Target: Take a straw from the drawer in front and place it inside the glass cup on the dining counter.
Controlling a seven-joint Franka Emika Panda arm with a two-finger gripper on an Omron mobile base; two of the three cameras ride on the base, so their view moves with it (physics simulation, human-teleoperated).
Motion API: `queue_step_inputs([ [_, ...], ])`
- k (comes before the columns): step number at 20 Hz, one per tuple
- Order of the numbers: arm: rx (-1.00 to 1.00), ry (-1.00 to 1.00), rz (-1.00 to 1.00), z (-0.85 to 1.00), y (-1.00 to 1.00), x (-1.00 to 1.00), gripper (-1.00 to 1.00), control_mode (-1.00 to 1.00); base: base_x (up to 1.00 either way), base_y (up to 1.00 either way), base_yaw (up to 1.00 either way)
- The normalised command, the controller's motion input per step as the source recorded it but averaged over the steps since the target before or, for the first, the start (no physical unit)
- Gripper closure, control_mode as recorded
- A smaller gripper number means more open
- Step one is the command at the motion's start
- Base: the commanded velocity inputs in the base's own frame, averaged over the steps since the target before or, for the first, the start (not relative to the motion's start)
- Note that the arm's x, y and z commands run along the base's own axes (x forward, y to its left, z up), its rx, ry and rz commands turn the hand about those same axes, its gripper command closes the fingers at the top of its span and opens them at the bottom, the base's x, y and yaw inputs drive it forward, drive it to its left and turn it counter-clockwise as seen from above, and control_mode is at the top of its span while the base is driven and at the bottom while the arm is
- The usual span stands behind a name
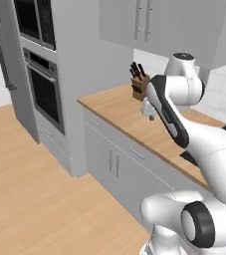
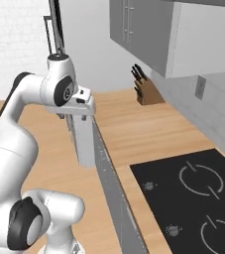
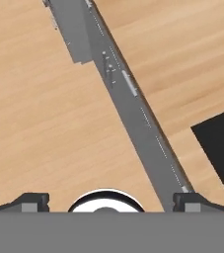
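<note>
My gripper [image 3: 111, 201] hangs high above the front edge of the wall-side wood worktop [image 1: 119, 112], pointing down, and it is open with nothing between its fingertips [image 3: 34, 200]. Below it runs the grey cabinet face. A shallow drawer front with a slim bar handle [image 3: 129, 83] is shut, and it also appears as the drawer front [image 1: 136, 153] under the worktop. The straw is hidden. The glass cup and the dining counter are out of view.
A knife block [image 1: 139, 85] [image 2: 145, 92] stands at the worktop's back. A black cooktop [image 2: 193, 191] lies to the right. Grey upper cabinets [image 2: 148, 30] hang overhead. A built-in oven [image 1: 45, 94] stands left, and wood floor [image 1: 30, 189] spreads in front.
</note>
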Motion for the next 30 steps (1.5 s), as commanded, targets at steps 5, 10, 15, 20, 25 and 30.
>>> queue_step_inputs([
  [5, 0.00, -0.01, 0.09, -0.02, -0.19, -0.26, -1.00, -1.00, -0.17, -0.29, 0.10],
  [10, -0.07, -0.05, 0.01, -0.01, 0.23, -0.05, -1.00, -1.00, 0.00, 0.00, 0.00],
  [15, -0.28, -0.08, -0.06, -0.27, 0.69, 0.21, -1.00, -1.00, 0.00, 0.00, 0.00],
  [20, -0.36, -0.05, -0.13, -0.63, 0.59, 0.52, -1.00, -1.00, 0.00, 0.00, 0.00],
  [25, -0.45, -0.08, -0.13, -0.94, 0.42, 0.42, -1.00, -1.00, 0.00, 0.00, 0.00],
  [30, -0.51, -0.10, -0.14, -1.00, 0.22, 0.18, -1.00, -1.00, 0.00, 0.00, 0.00],
])
